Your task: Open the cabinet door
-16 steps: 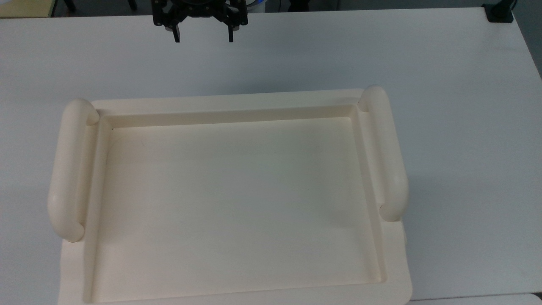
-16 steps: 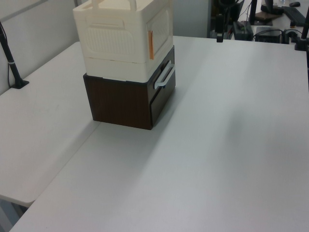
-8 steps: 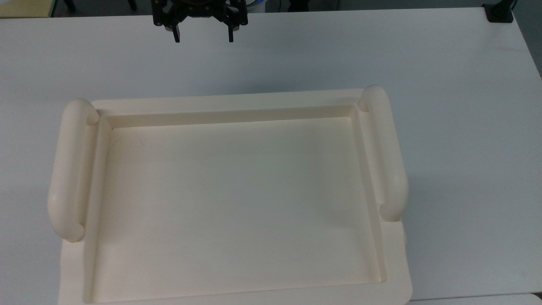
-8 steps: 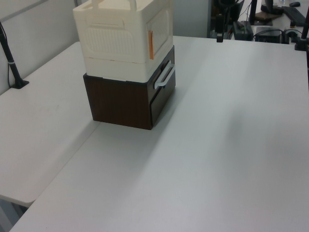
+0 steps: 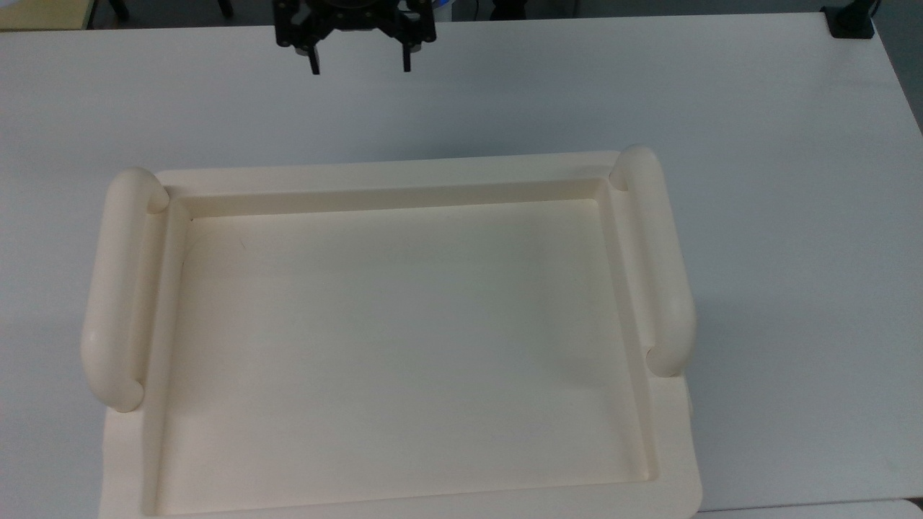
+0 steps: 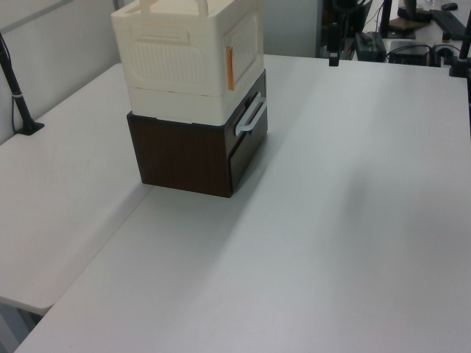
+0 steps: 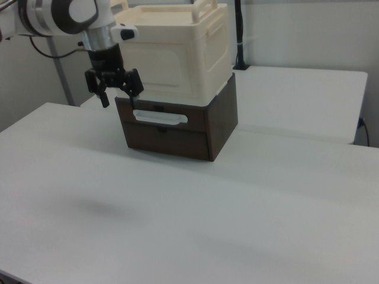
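Observation:
The cream cabinet (image 6: 184, 59) stands on a dark brown drawer box (image 6: 184, 154). Its recessed top (image 5: 404, 339) has rounded side bars (image 5: 115, 288). The cabinet door (image 7: 160, 62) is the cream front panel and lies flush and closed. In the left view the cabinet door (image 6: 246, 40) has a copper fitting (image 6: 229, 68) at its edge. My gripper (image 7: 121, 97) hangs open and empty well away from the door. In the top view the gripper (image 5: 360, 66) is clear of the cabinet's front edge.
The drawer box has a white handle (image 7: 160, 118) just below the door. The white table (image 6: 331, 220) stretches wide in front of the cabinet. A black clamp post (image 6: 18, 103) stands at the left view's left edge, and a dark pole (image 7: 238, 35) rises behind the cabinet.
The gripper has shifted a little toward the top view's right, still open. The cabinet and door have not moved.

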Tool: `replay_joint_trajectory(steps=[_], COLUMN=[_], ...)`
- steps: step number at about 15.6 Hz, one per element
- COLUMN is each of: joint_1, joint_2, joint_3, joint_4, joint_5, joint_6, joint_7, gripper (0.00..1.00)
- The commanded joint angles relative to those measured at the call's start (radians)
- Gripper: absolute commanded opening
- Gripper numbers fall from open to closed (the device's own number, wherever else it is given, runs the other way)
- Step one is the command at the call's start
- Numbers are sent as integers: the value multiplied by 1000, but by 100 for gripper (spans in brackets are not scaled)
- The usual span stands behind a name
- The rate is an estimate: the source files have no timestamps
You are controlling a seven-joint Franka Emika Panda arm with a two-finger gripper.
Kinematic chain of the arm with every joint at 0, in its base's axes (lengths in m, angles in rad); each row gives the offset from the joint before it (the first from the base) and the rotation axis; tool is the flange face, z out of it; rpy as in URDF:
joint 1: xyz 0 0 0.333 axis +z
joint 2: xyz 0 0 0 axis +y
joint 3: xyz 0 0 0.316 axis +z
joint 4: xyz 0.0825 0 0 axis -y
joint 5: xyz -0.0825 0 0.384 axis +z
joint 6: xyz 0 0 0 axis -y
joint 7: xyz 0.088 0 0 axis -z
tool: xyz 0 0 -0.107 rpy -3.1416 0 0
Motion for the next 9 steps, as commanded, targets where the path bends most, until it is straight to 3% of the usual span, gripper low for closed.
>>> replay_joint_trajectory(steps=[1,4,9], joint_1=[64,108,142], joint_2=[19,62,149], joint_3=[-2,-2,-4], joint_4=[5,23,112], joint_5=[-3,-6,-12], joint_6=[100,200,362], joint_7=[-2,17,178], gripper=[100,100,100])
